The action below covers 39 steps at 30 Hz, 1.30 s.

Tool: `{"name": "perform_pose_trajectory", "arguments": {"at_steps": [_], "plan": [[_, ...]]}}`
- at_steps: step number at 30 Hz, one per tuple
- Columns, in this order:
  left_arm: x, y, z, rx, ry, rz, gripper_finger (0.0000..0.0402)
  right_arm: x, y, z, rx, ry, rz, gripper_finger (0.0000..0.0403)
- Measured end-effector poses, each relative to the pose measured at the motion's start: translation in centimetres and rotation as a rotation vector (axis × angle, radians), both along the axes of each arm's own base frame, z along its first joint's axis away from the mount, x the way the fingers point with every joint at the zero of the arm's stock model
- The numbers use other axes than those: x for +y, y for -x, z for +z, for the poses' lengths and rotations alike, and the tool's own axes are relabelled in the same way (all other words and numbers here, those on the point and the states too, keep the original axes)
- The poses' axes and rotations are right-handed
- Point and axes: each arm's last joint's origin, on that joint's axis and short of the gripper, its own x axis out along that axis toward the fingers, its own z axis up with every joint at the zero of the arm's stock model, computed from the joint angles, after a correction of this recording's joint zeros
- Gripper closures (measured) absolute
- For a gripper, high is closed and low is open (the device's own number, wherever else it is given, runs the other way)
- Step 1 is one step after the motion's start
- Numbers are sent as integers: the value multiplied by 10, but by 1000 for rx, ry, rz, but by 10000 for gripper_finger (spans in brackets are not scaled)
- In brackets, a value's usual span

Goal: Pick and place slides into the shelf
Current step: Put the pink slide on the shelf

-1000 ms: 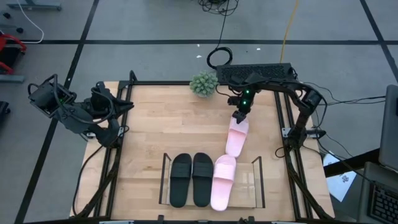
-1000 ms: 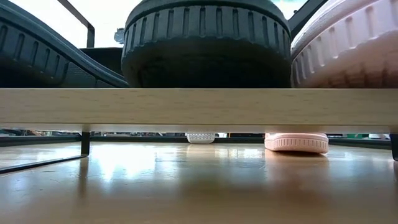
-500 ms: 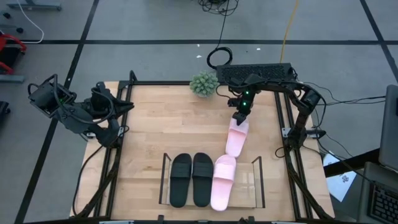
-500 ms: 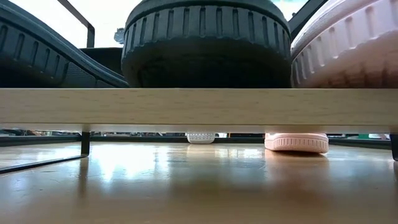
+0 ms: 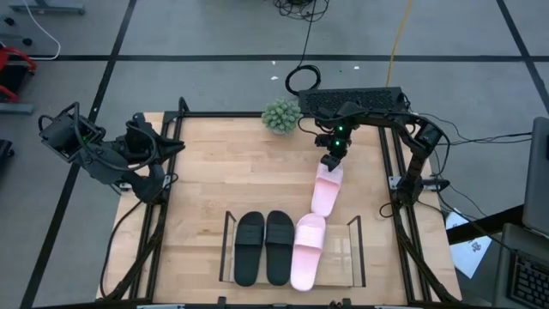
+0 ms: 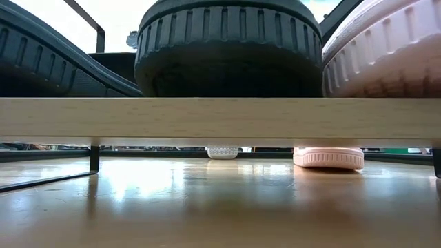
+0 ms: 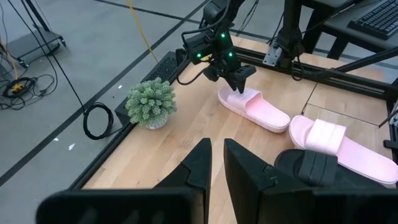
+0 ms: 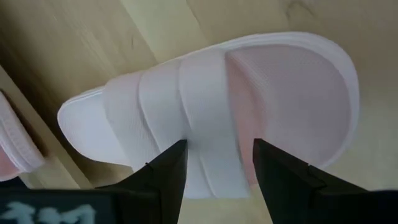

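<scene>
Still right claw [image 5: 330, 163] over pink slide [image 5: 326, 189].

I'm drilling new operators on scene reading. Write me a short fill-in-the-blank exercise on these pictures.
1. The shelf holds two black slides and ____ pink slide.
2. The right hand hangs, jaws open, over the strap of the loose ____ slide.
3. The small potted plant stands near the table's ____ edge.
4. The left hand waits at the table's ____ edge.

Missing words: one; pink; far; left
</scene>
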Motion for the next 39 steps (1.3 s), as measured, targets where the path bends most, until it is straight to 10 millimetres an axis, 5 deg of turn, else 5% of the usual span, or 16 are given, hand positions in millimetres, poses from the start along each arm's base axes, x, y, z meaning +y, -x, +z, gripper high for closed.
{"name": "perform_pose_trajectory", "arguments": {"at_steps": [39], "plan": [[0, 0, 0, 2, -5, -3, 355, 20, 11, -24, -126, -262, -43, 230]]}}
